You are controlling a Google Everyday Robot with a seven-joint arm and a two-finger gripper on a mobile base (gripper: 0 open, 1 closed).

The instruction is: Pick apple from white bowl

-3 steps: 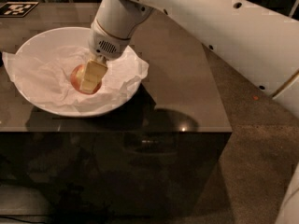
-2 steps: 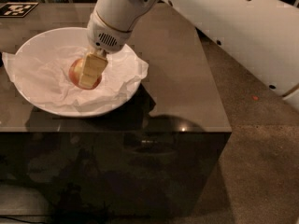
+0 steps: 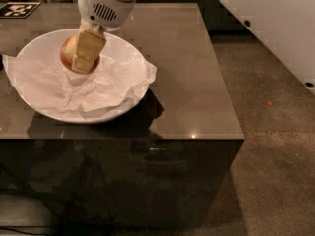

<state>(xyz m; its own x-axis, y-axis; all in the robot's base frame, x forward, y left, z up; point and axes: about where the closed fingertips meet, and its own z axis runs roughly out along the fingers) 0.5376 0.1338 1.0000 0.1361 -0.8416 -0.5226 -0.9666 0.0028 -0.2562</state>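
Observation:
The small red-orange apple [image 3: 67, 53] sits between the tan fingers [image 3: 88, 48] of my gripper [image 3: 80, 58], which is shut on it. The apple hangs just above the crumpled white paper [image 3: 98, 87] that lines the large white bowl [image 3: 59, 116]. The bowl stands on the left part of the dark table [image 3: 187, 73]. My white wrist and arm come down from the top of the view. The front finger hides the apple's right side.
A black-and-white marker tag [image 3: 17, 9] lies at the table's far left corner. The table's right edge runs at about two thirds across, with brown floor [image 3: 275, 146] beyond it. A white part of my arm [image 3: 275, 23] fills the upper right.
The gripper has moved up and to the left with the apple in it. The apple has come away from the paper in the bowl's middle.

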